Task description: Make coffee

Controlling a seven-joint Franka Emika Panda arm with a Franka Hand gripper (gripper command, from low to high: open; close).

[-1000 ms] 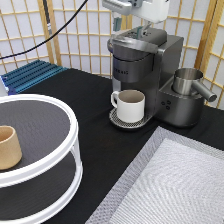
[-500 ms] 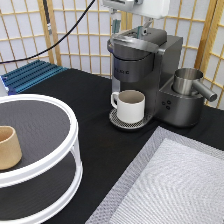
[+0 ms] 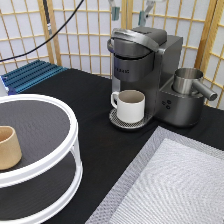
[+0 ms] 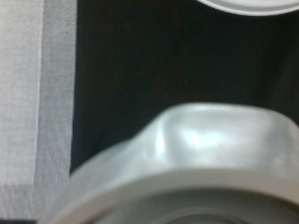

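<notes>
My gripper (image 3: 129,12) hangs at the exterior view's top edge, straight above the dark grey coffee machine (image 3: 145,65). Only its two fingertips (image 3: 116,11) show; they stand apart and open with nothing between them. The machine's lid with its silver handle (image 3: 134,39) is slightly raised. A white handled mug (image 3: 131,106) stands on the machine's round drip tray (image 3: 120,121). The coffee is out of view. In the wrist view a rounded silver-grey part of the machine (image 4: 206,165) fills the lower half, above black tabletop.
A steel pitcher (image 3: 187,81) sits on the machine's right side. A white two-tier round shelf (image 3: 55,150) at the left carries a tan handleless cup (image 3: 7,147). A grey mat (image 3: 175,185) covers the bottom right. A blue rack (image 3: 32,75) and paper screens stand behind.
My gripper has risen from just above the machine's lid, so only its fingertips remain in the picture. The lid with its silver handle has also risen a little. Nothing else has moved.
</notes>
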